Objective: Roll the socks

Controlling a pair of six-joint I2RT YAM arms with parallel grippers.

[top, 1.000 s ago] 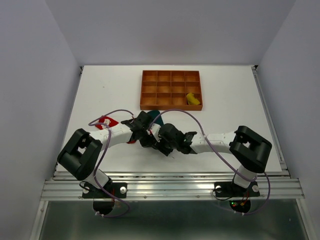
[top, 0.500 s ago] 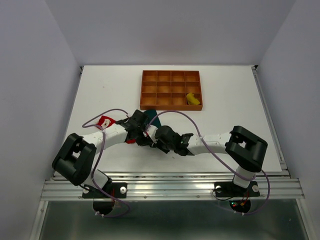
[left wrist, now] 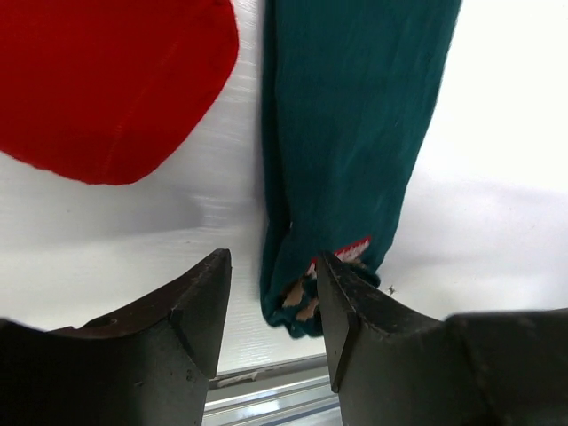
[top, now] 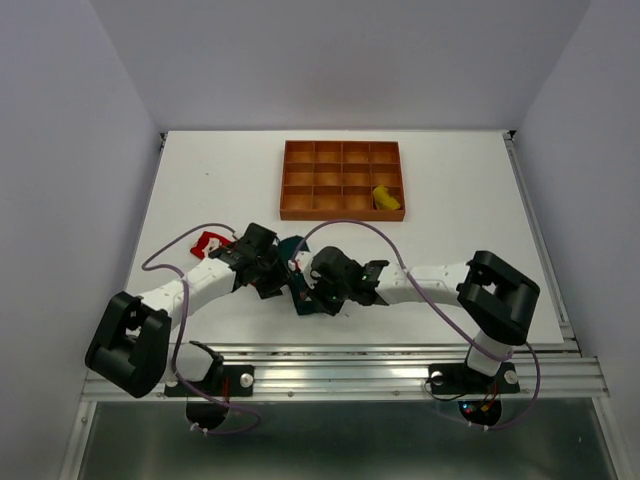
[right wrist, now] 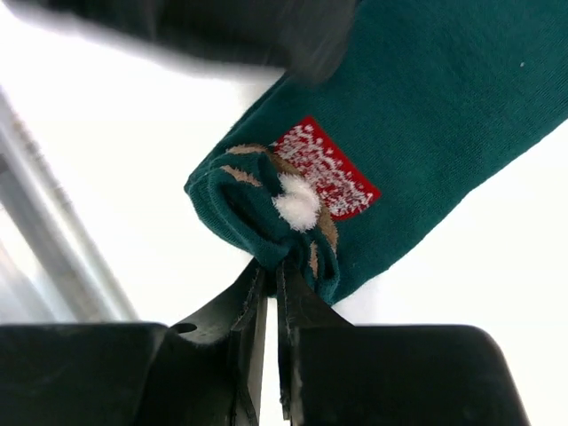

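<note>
Left gripper (left wrist: 273, 266) apart, right gripper (right wrist: 271, 277) clamped.

The white table (top: 460, 210) in front of me carries three things. The tray (top: 342, 214) sits flat toward the far edge, about midway across. The teal sock (left wrist: 346, 133) is stretched out on my side of the tray, its patterned, red-patched end toward me and held in my right gripper. The red sock (left wrist: 106, 80) lies flat, nearer me than the tray and off to its left, just beside the teal sock with a narrow strip of table between them.
</note>
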